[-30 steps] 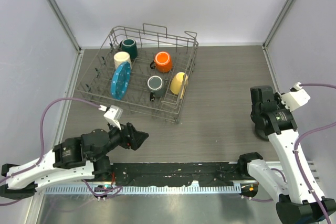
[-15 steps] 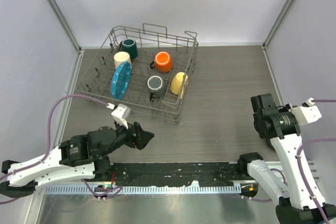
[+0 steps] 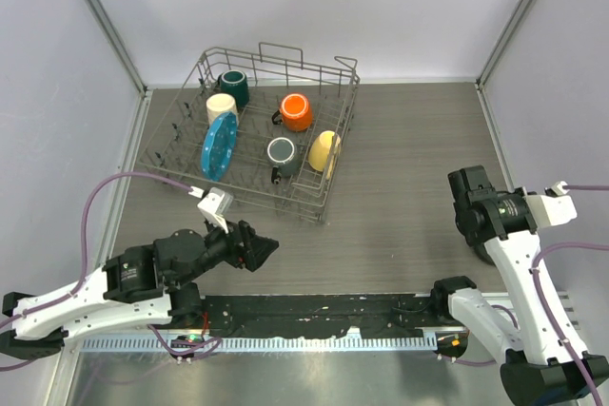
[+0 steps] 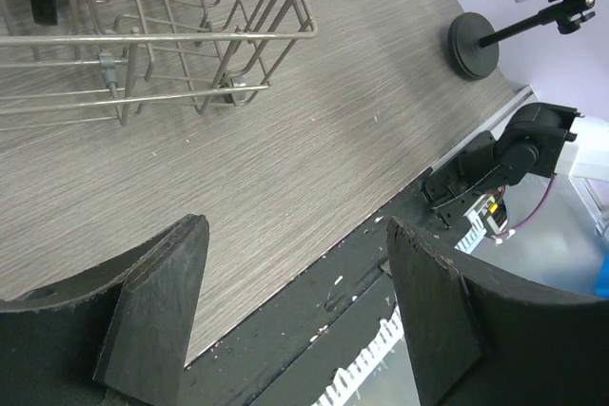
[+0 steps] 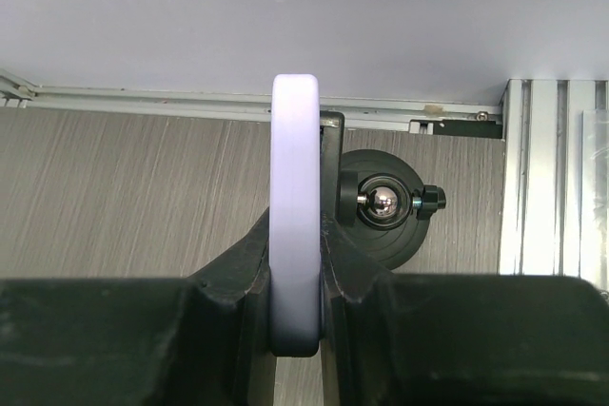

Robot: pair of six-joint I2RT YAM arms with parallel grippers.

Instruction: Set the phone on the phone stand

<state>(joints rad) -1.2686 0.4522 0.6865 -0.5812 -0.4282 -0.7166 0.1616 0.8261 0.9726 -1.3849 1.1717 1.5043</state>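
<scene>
We see the right gripper (image 5: 297, 273) clamping the smooth pale-lilac phone (image 5: 295, 159) edge-on, perhaps touching the round black phone stand (image 5: 383, 235); the left gripper (image 4: 295, 301) gapes.

Top: overhead, wide. Left wrist: low, rightward. Right wrist: close, downward. Wrists share phone stand (image 4: 473, 45).

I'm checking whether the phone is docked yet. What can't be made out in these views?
Right wrist: the phone shows only its pale rim, edge-on. The phone covers part of the phone stand, so contact is unclear.
Top external: the right arm covers the phone and most of the phone stand.
Left wrist: the phone stand's top is cut off by the frame edge.
</scene>
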